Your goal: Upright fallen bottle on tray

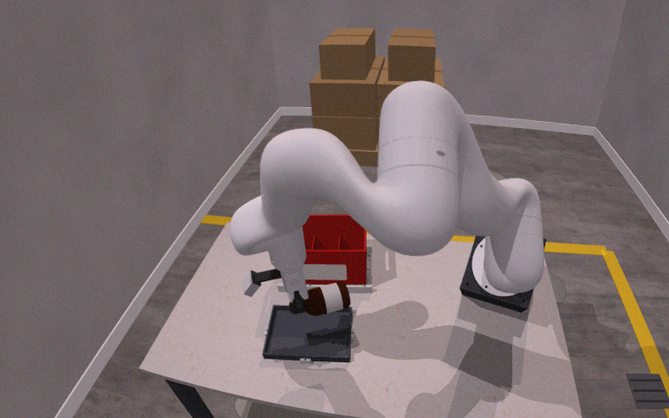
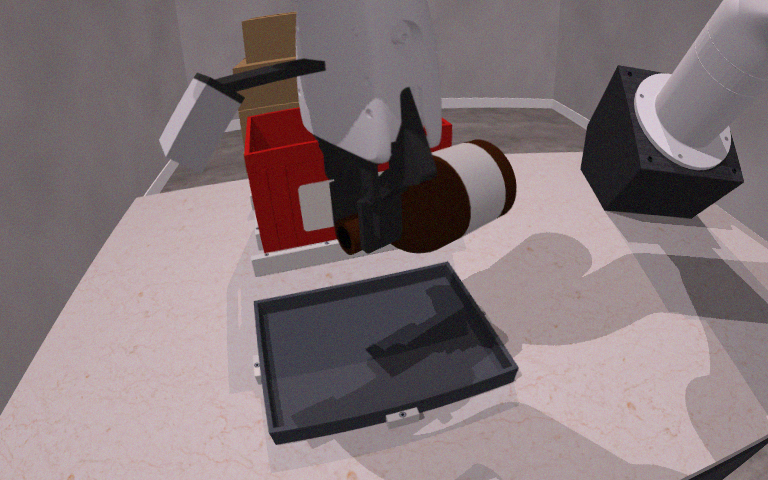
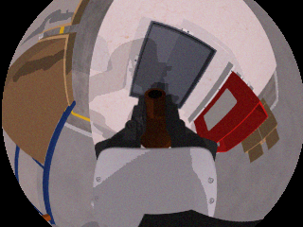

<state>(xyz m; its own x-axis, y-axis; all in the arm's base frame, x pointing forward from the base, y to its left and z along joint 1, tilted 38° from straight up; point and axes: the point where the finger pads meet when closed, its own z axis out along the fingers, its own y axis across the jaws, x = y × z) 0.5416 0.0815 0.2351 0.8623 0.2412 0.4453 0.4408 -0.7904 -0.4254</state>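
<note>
A brown bottle (image 1: pixel 325 298) (image 2: pixel 447 198) (image 3: pixel 155 120) with a white label hangs nearly on its side in the air, its mouth to the left and its base to the right. My gripper (image 1: pixel 297 301) (image 2: pixel 368 217) (image 3: pixel 155 102) is shut on the bottle's neck. The bottle hangs above the far edge of the dark grey tray (image 1: pixel 283 340) (image 2: pixel 317 339) (image 3: pixel 184 57), which lies flat on the table and holds nothing. The red crate (image 1: pixel 337 253) (image 2: pixel 283 186) (image 3: pixel 237 113) stands just behind the tray.
The arm's black base (image 1: pixel 493 290) (image 2: pixel 634 169) sits at the table's right. Stacked cardboard boxes (image 1: pixel 350 88) (image 2: pixel 266 62) stand beyond the table. The pale table (image 1: pixel 443 354) (image 2: pixel 566 339) has its front edge close to the tray.
</note>
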